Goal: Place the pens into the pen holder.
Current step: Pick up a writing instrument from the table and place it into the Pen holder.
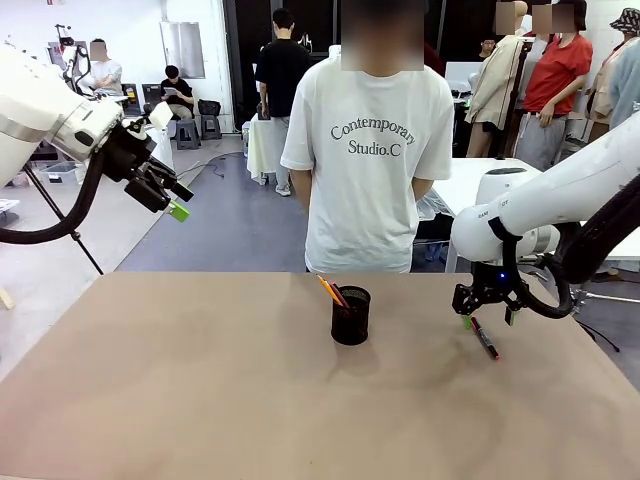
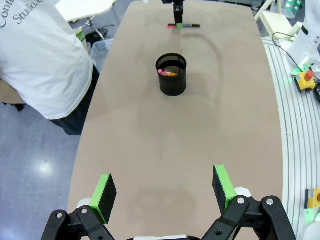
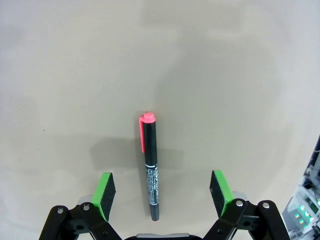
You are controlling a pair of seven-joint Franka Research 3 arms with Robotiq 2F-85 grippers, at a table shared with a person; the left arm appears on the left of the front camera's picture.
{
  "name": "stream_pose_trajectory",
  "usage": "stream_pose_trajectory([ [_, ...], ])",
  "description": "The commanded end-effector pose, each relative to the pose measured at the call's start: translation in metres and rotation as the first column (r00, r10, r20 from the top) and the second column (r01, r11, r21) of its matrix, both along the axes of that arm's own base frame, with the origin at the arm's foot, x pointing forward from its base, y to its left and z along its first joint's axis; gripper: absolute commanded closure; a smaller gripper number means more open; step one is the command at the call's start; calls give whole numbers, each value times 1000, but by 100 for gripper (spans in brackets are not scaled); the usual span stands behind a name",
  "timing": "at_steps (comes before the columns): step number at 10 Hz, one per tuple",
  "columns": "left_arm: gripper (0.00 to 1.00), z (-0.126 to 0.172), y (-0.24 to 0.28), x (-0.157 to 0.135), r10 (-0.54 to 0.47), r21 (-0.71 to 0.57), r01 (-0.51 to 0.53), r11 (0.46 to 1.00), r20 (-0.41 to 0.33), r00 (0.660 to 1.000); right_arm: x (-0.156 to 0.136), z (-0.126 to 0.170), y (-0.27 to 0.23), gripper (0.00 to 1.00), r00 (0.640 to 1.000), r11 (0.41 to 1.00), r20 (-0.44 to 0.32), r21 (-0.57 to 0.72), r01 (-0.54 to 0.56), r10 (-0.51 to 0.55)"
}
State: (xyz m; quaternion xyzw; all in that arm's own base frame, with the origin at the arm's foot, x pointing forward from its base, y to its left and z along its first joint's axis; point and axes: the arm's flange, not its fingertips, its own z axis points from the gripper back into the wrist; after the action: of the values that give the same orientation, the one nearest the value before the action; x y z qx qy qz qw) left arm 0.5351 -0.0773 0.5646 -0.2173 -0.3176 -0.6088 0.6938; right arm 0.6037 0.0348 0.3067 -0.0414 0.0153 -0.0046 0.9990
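A black mesh pen holder (image 1: 351,315) stands mid-table, with a yellow-orange pencil (image 1: 327,290) and a thin reddish pen leaning out of it; from above, the pen holder (image 2: 171,75) shows their tips inside. A red-and-black marker pen (image 1: 485,338) lies flat on the table at the right. My right gripper (image 1: 487,317) hovers open just over it. In the right wrist view the marker pen (image 3: 151,165) lies between the spread fingers of my right gripper (image 3: 162,193), untouched. My left gripper (image 1: 175,203) is raised high at the left, open and empty, also seen as left gripper (image 2: 165,192).
A person in a white T-shirt (image 1: 366,150) stands at the table's far edge, right behind the holder. The brown tabletop (image 1: 200,380) is bare to the left and front. Other people and furniture stand farther back in the room.
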Motion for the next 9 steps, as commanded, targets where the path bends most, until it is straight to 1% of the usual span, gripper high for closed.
stream_pose_trajectory([
  [1, 0, 4, 0, -1, 4, 6, -4, 1000, -15, 1000, 8, -9, 4, 0, 1000, 1000, -27, 10, 14, -13],
  [3, 0, 4, 0, -1, 4, 6, -4, 1000, -15, 1000, 10, -13, 3, 0, 999, 999, -39, 31, 31, -30],
  [4, 0, 4, 0, -1, 4, 6, -4, 1000, -15, 1000, 8, -13, 0, 0, 999, 997, -8, 62, -38, 39],
  [5, 0, 4, 0, -1, 4, 6, -4, 1000, -15, 1000, 10, -12, 0, 20, 1000, 999, -16, 44, -17, 18],
  [6, 0, 4, 0, -1, 4, 6, -4, 1000, -15, 1000, 13, -13, -1, 40, 1000, 999, -18, 52, -6, 7],
  [9, 0, 4, 0, -1, 4, 6, -4, 1000, -15, 1000, 14, -14, -1, 100, 999, 999, -32, 55, -1, 3],
])
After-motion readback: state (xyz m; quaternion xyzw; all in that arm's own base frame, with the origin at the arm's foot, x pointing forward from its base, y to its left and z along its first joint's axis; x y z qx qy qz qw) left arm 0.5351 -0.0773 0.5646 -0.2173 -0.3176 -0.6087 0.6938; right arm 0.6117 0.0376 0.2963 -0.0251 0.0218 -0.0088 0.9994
